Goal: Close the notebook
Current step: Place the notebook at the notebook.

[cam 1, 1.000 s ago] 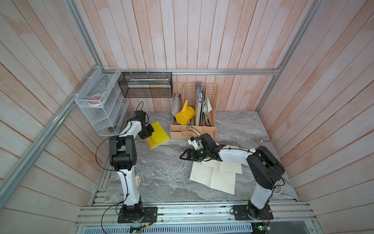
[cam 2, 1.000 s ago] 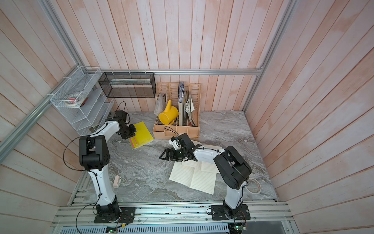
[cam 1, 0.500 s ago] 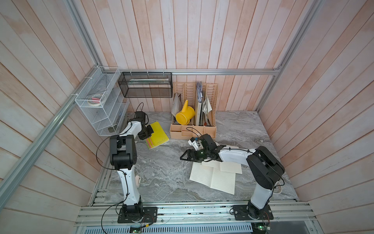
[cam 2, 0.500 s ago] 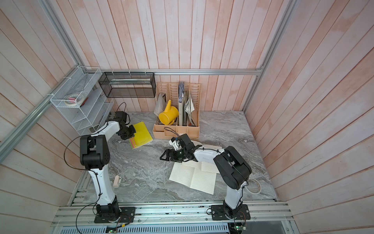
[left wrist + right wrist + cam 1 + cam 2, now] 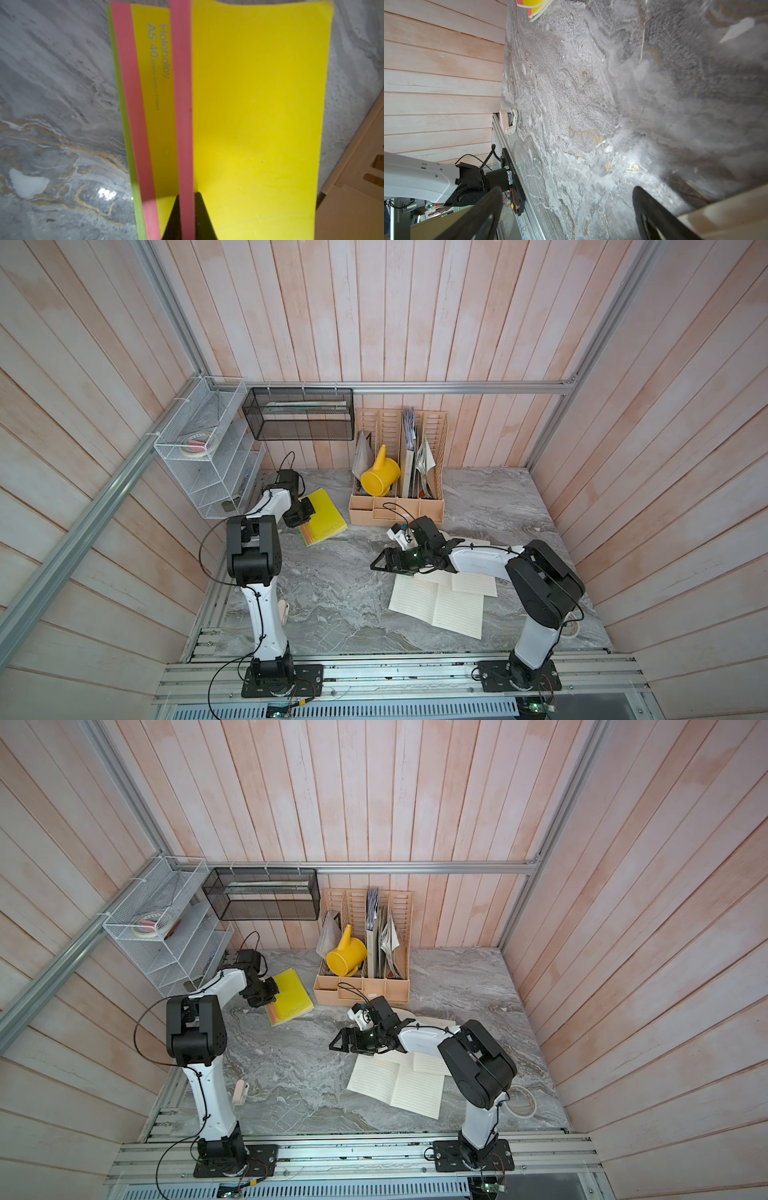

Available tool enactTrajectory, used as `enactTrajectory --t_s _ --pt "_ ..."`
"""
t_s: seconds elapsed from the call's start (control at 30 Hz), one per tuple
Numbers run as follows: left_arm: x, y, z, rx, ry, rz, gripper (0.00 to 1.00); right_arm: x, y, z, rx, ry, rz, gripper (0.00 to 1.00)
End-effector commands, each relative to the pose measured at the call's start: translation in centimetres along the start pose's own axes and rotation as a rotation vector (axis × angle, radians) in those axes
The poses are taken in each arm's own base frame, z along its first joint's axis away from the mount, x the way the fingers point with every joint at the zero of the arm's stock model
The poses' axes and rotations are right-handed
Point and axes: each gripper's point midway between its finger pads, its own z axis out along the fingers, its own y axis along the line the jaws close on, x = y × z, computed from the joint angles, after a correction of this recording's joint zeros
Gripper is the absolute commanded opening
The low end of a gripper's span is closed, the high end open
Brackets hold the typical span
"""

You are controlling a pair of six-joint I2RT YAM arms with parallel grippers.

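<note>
Almost nothing has been moved in the last second; both arms are found in the same spots as before. An open notebook of pale lined paper (image 5: 436,603) is seen lying flat on the grey marble table (image 5: 332,605), close to the front edge and just in front of the right arm, with a few pages fanned out under that arm. The yellow notebook at the back is judged to be the one that must be shut, since its cover is being laid down by the left gripper. The right gripper (image 5: 566,193) is held beside the far corner of the pages, over bare table, and its fingers (image 5: 488,207) are spread wide with nothing between them. Far off at the back, the left gripper (image 5: 188,197) is pressed tight on the pink edge strip (image 5: 184,104) of the bright yellow notebook (image 5: 328,514). The yellow notebook is likely to be very light, thin and floppy. Its paper can be bent, creased or torn with ease, and it may be slid along the smooth stone if it is pushed. It is best taken by the outer edge or corner of one side, far from the middle fold, so that side can be lifted and folded over. A finger may need to be slipped under first, since the pages are lying flat.
</note>
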Motion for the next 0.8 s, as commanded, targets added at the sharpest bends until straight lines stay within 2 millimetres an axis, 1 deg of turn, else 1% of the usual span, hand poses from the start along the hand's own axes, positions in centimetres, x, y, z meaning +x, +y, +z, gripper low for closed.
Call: enactTrajectory --t_s 0.0,0.2,0.33,0.63,0.77 --pt "2.4 3.8 3.4 -0.142 0.088 0.007 0.0 0.1 0.1 -0.6 0.004 -0.011 -0.007 0.98" --pt "3.1 4.9 4.0 -0.184 0.124 0.005 0.0 0.4 0.1 -0.6 0.002 -0.008 -0.008 0.98" --pt "3.3 5.2 3.9 -0.191 0.132 0.009 0.0 0.5 0.2 -0.7 0.003 -0.009 -0.007 0.98" --pt "4.3 4.6 2.8 -0.14 0.144 0.046 0.0 0.4 0.6 -0.6 0.0 -0.01 -0.015 0.98" --pt "4.3 4.5 2.5 -0.131 0.136 0.045 0.0 0.6 0.8 -0.4 -0.001 -0.006 -0.016 0.98"
